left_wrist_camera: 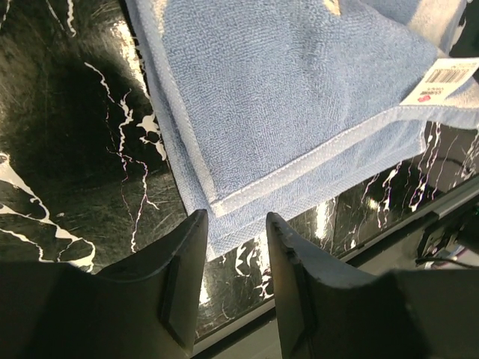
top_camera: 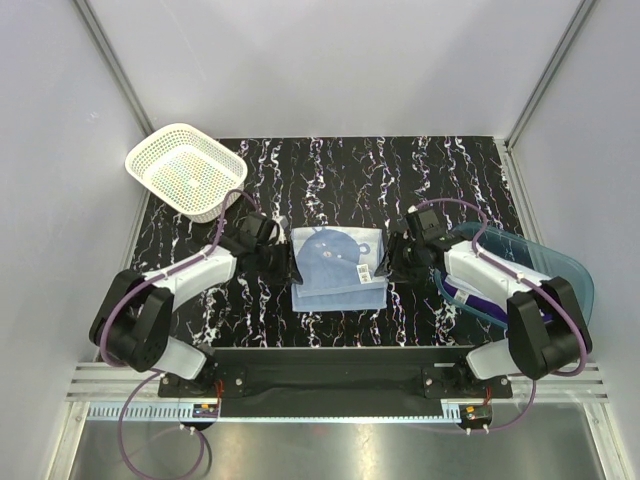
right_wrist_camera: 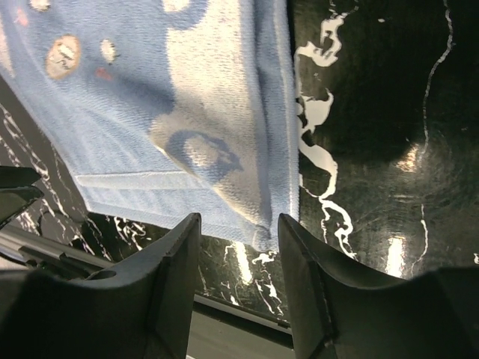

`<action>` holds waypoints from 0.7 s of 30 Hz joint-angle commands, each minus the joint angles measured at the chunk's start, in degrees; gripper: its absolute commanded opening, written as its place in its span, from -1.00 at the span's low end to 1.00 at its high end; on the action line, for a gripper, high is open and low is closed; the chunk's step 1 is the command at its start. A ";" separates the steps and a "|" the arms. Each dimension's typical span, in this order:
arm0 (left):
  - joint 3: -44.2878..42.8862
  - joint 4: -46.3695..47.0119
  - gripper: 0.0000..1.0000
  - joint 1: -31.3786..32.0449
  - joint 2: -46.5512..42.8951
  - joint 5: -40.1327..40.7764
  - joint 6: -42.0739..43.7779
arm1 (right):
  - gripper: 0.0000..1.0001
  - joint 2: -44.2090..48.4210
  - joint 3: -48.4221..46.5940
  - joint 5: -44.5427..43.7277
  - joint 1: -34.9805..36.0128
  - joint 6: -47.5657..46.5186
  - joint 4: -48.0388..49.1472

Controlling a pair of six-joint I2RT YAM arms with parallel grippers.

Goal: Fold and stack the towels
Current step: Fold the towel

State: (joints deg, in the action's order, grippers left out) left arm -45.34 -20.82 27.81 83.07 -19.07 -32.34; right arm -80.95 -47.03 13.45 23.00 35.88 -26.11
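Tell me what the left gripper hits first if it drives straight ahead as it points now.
The left gripper would first meet the folded corner of the light blue towel, which lies right ahead of its open fingers. How high the fingers ride above the table is unclear.

My black marbled table (top_camera: 440,170)
Blue towel (top_camera: 338,272) at centre, white basket (top_camera: 185,172) at ten o'clock, blue tub (top_camera: 565,275) at three.

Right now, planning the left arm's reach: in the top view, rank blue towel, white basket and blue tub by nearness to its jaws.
1. blue towel, centre, right beside them
2. white basket, far-left corner
3. blue tub, right edge
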 commanded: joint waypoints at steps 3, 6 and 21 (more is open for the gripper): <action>0.52 5.26 -0.15 1.27 1.92 2.46 -4.31 | 0.05 0.62 1.15 -2.11 0.46 1.74 2.38; -0.10 4.91 -0.15 2.77 3.85 3.77 -5.45 | 0.05 0.44 1.32 -1.94 0.46 1.91 2.73; 1.13 4.03 -0.36 6.46 6.14 11.51 -9.23 | 0.01 2.63 5.54 -1.50 0.46 2.70 4.93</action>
State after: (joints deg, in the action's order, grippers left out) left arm -44.51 -18.17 33.69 88.90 -10.41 -40.64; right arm -80.71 -42.00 12.95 23.00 37.52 -23.24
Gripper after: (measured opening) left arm 0.314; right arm 0.496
